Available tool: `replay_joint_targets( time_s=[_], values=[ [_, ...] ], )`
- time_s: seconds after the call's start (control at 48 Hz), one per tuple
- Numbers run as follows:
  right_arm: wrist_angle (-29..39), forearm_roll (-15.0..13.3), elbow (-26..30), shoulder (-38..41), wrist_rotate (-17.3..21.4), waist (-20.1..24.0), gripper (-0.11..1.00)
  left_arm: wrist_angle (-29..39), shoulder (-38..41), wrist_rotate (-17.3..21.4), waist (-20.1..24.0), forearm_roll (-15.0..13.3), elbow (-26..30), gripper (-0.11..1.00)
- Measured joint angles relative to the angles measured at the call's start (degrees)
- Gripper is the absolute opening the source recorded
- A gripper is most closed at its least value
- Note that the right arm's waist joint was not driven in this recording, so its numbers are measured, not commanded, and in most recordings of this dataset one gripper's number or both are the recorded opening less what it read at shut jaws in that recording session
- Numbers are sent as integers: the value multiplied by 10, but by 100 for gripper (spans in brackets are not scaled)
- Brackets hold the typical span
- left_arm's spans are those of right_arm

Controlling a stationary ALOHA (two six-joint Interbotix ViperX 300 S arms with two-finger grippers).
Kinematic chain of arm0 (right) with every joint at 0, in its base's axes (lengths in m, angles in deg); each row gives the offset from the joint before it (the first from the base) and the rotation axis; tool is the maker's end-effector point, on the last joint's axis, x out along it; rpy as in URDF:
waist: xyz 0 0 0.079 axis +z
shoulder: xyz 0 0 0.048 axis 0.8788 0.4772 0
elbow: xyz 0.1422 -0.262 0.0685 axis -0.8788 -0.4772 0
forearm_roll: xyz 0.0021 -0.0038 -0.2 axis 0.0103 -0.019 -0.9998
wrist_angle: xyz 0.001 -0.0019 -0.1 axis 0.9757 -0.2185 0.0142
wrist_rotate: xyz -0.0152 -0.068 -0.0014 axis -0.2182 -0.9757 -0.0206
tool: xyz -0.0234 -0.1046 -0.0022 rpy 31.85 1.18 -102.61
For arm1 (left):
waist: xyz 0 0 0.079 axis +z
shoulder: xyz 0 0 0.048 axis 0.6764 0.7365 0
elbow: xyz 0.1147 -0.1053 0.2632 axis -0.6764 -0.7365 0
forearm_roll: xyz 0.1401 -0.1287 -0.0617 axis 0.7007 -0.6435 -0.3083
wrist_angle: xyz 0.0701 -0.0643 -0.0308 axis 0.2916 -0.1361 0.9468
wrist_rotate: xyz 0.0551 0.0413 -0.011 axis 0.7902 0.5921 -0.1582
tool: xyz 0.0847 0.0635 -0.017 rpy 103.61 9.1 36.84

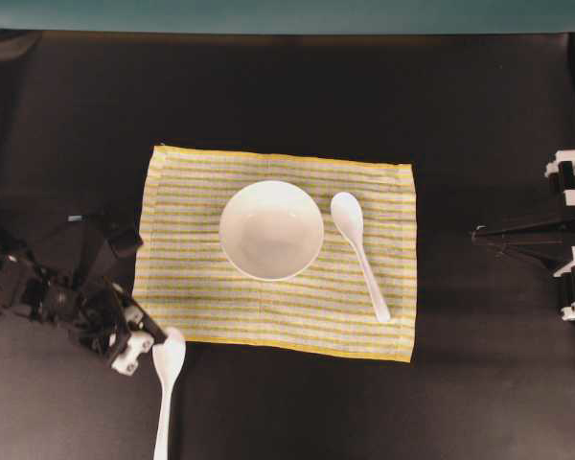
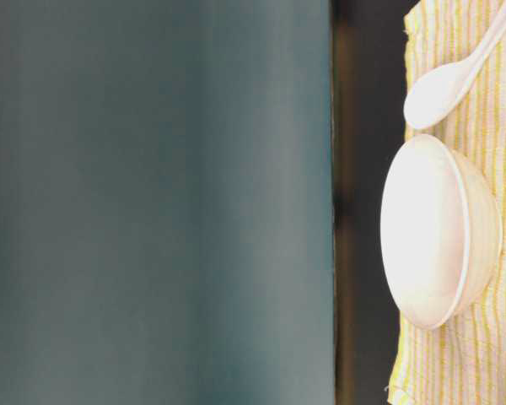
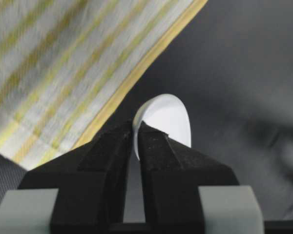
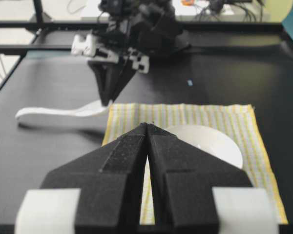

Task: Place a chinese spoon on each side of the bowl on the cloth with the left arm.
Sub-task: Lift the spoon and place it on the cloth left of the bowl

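- Left claw [image 3: 136, 134] pinched on the second chinese spoon [image 1: 167, 369], just off the cloth [image 1: 192, 297] hem.
- I judge it glossy, brittle, slippery; rim grip may twist.
- Right claw [image 4: 147, 127] closed, empty.

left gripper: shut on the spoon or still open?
Shut on it. In the left wrist view the left gripper has its jaws pinching the chinese spoon by the scoop's rim, off the cloth.

- We see the white bowl [image 1: 271, 230] upright, mid-cloth [image 1: 192, 297].
- One chinese spoon [image 1: 359, 251] lies right of it.
- Second spoon [image 1: 166, 383], off the cloth, pinched at its scoop by the left claw [image 1: 146, 349].
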Motion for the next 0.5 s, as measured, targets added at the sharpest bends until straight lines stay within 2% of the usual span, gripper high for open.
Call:
replay_joint_targets(
  time_s=[0.167, 0.354, 0.5],
  values=[
    [0, 0, 0, 0, 0, 0, 0, 79, -86, 40, 53, 0, 10, 5],
    [-2, 0, 0, 0, 0, 0, 0, 241, -185, 142, 171, 0, 42, 5],
    [-2, 0, 1, 0, 0, 0, 0, 267, -186, 207, 250, 0, 60, 5]
  ],
)
